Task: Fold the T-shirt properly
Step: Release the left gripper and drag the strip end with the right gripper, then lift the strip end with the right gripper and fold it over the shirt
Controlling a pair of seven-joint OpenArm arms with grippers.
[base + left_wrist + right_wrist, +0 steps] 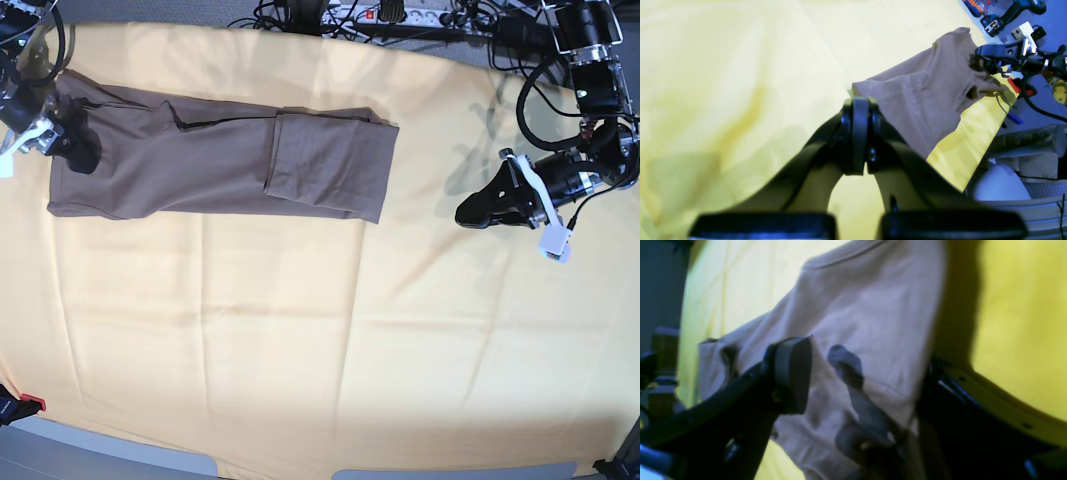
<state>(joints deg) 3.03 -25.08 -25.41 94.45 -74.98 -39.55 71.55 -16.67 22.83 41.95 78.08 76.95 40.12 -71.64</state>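
The taupe-brown T-shirt (220, 155) lies folded into a long band on the pale yellow cloth (320, 330), with its right end doubled back on itself (330, 165). My right gripper (75, 150) is at the shirt's left end. In the right wrist view it (865, 353) is open, its fingers (793, 373) set wide apart with shirt fabric (873, 306) between and under them. My left gripper (465, 213) is shut and empty over bare cloth, to the right of the shirt. In the left wrist view its tips (857, 106) are pressed together, with the shirt (927, 90) beyond them.
Cables and a power strip (400, 15) run along the table's far edge. Tools and a drill (1010, 13) lie past the cloth by the right arm (1007, 55). A small red item (32, 403) sits at the front left corner.
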